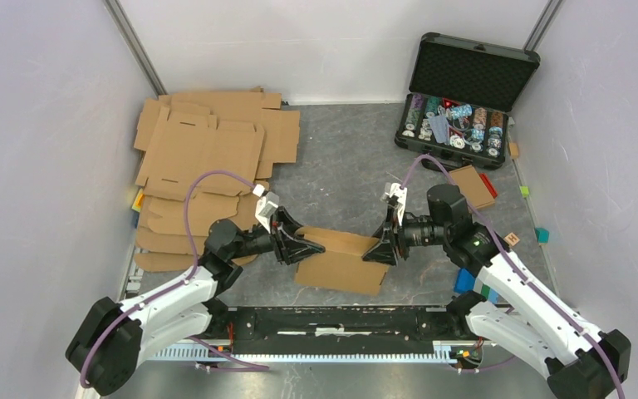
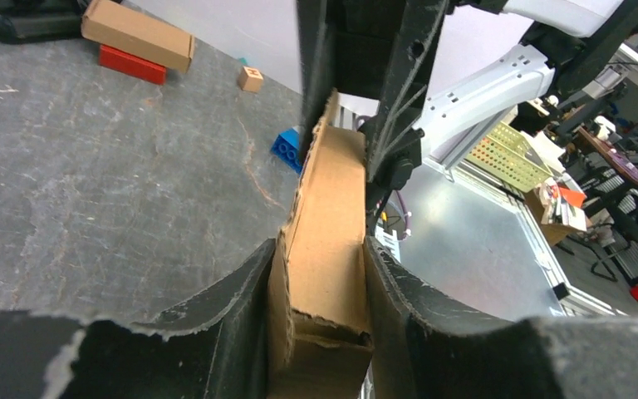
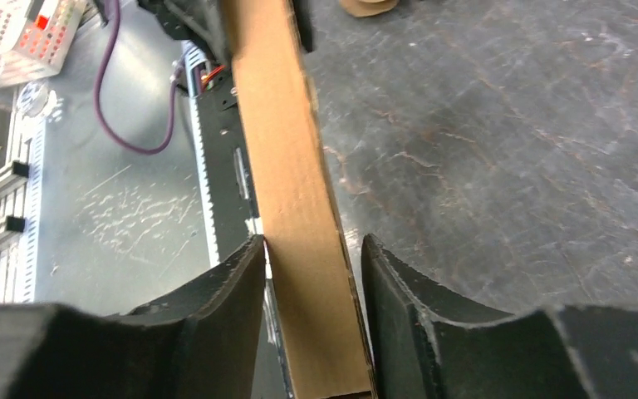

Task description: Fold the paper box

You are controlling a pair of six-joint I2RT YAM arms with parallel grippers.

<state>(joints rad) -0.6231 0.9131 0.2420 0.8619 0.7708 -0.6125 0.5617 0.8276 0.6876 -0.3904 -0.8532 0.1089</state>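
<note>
The paper box, brown corrugated cardboard, partly folded and shallow, is held above the middle of the grey table near the front edge. My left gripper holds its left end and my right gripper is around its right end, facing each other. In the left wrist view the left gripper is shut on a folded side wall of the box, with both fingers against the cardboard. In the right wrist view the right gripper is opening around the opposite wall.
A stack of flat cardboard blanks lies at the back left. An open black case of poker chips stands at the back right. A small cardboard box and coloured blocks lie on the right. The arms' base rail runs along the front.
</note>
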